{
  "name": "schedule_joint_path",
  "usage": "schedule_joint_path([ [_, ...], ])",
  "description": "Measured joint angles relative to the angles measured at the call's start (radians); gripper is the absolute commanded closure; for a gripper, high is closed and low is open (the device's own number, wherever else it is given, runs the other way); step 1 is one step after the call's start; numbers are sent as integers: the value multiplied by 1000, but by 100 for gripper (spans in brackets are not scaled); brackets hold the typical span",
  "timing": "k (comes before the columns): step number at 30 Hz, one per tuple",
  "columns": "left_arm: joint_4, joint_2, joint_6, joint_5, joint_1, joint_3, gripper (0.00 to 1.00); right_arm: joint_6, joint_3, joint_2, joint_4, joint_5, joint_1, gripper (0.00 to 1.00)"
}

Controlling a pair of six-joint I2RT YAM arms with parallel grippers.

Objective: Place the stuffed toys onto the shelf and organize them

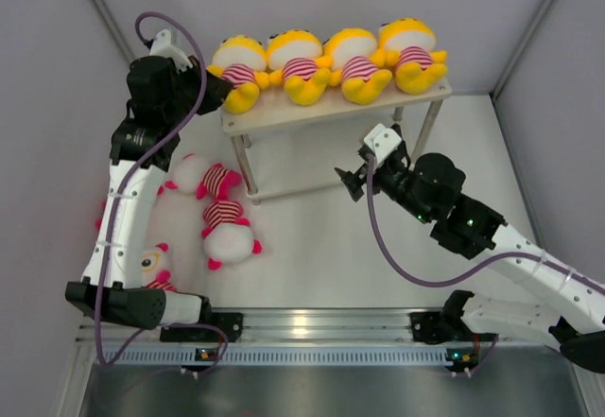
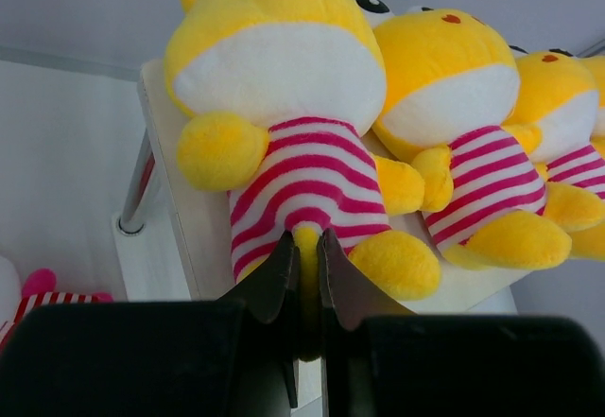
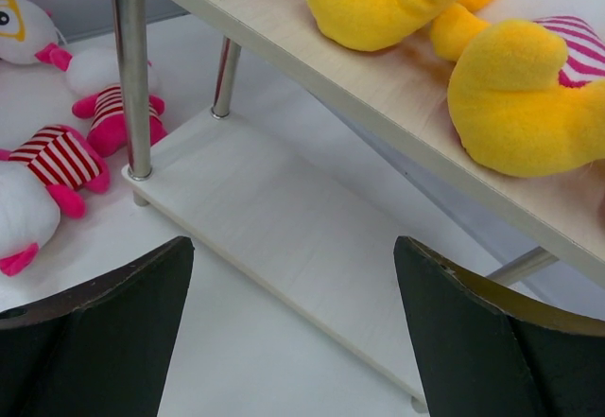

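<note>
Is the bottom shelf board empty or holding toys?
Empty where visible: the lower board is bare wood; yellow dolls sit on the top board.

Robot lab test cell. White table boxed by plain grey panels at 9, 12, 3 o'clock. Aluminium mounting rail at 6 o'clock carries left arm base and right arm base. Purple cable exposed.

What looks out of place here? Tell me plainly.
The pink dolls lie scattered on the table near the shelf's left end, one partly under the left arm. The yellow dolls sit neatly in a row on top.
</note>
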Motion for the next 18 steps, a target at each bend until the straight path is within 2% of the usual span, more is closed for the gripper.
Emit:
schedule_joint_path([
  [6,16,6,-13,20,-4,-8,96,7,-10,-1,0,1,-6,12],
  [8,23,5,-13,23,-4,-14,87,8,-10,-3,0,1,-10,12],
  [10,27,2,-12,23,-4,-20,81,11,-14,-6,1,1,-14,12],
  [13,28,-7,4,24,-4,-24,66,14,-15,-8,1,-2,-21,12],
  [14,29,-11,14,25,-5,-24,56,14,-15,-8,1,-3,-22,12],
  [18,27,-32,43,38,-5,-36,47,17,-15,-8,0,-15,-27,11],
])
